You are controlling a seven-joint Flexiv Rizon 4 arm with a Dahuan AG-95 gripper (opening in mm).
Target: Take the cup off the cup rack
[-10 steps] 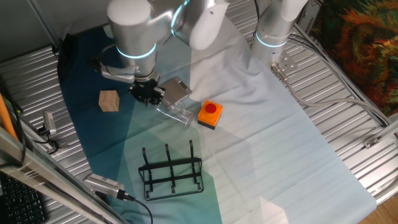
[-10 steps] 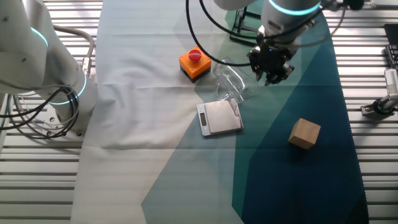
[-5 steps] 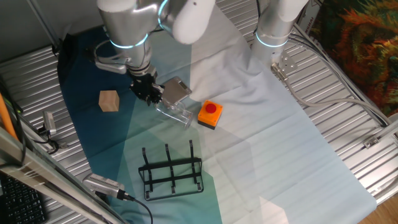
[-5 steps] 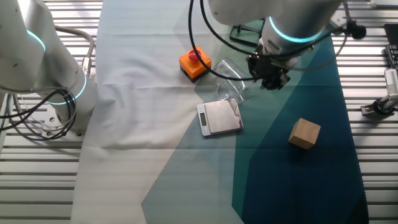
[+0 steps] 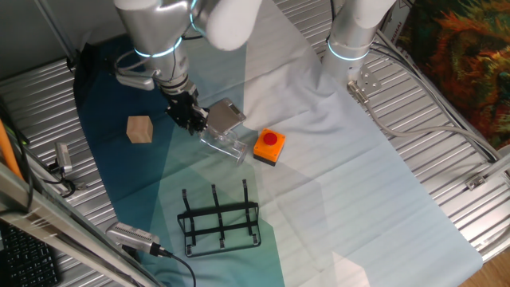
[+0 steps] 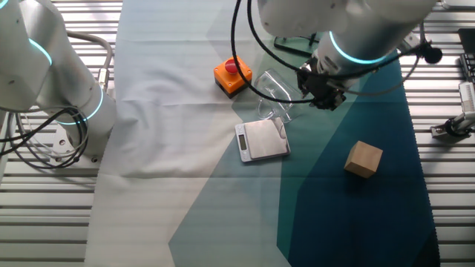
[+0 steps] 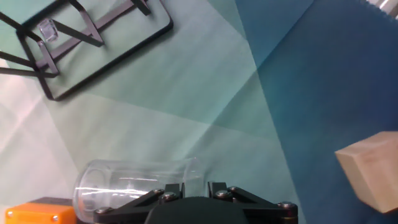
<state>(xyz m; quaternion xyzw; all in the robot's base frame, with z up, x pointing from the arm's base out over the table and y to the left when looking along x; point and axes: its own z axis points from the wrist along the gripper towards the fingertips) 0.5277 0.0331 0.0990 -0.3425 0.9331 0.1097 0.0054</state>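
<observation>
The cup (image 5: 223, 143) is clear glass and lies on its side on the cloth, off the cup rack, between the grey plate and the orange button box. It also shows in the other fixed view (image 6: 273, 93) and low left in the hand view (image 7: 134, 179). My gripper (image 5: 191, 119) hovers just beside the cup's far end (image 6: 324, 90). Its short fingers stand slightly apart with only cloth between them (image 7: 196, 185). The black wire cup rack (image 5: 219, 219) stands bare nearer the table's front (image 7: 93, 37).
A tan wooden cube (image 5: 139, 129) sits left of the gripper (image 7: 370, 168). The orange button box (image 5: 269, 147) and the grey metal plate (image 5: 227, 115) flank the cup. A second robot arm (image 5: 355, 32) stands at the back.
The arm's upper body has swung left and the wrist has tilted, while the gripper stayed nearly in place beside the cup. The cup has not moved.
</observation>
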